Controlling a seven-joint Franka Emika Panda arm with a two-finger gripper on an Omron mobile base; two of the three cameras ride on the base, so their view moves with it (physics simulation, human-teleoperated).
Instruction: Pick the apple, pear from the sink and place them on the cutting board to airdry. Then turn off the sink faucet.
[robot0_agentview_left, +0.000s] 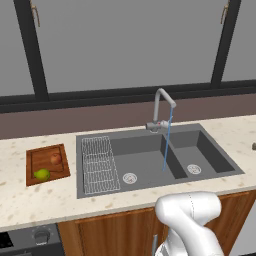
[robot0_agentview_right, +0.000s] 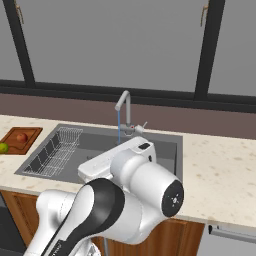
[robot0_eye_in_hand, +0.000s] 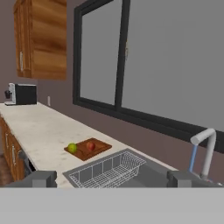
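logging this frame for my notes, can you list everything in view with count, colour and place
apple: 1, red, on the cutting board
pear: 1, yellow-green, on the board, near the apple
cutting board: 1, reddish-brown, counter left of the sink
sink: 1, dark grey, set in the counter
wire rack: 1, silver, sink's left side
sink faucet: 1, silver, behind the sink, water running
coffee machine: 1, black and silver, far counter end
fingers: 2, dark, open, holding nothing

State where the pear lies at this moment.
The pear lies on the cutting board, on the counter left of the sink in the left base view, beside the apple.
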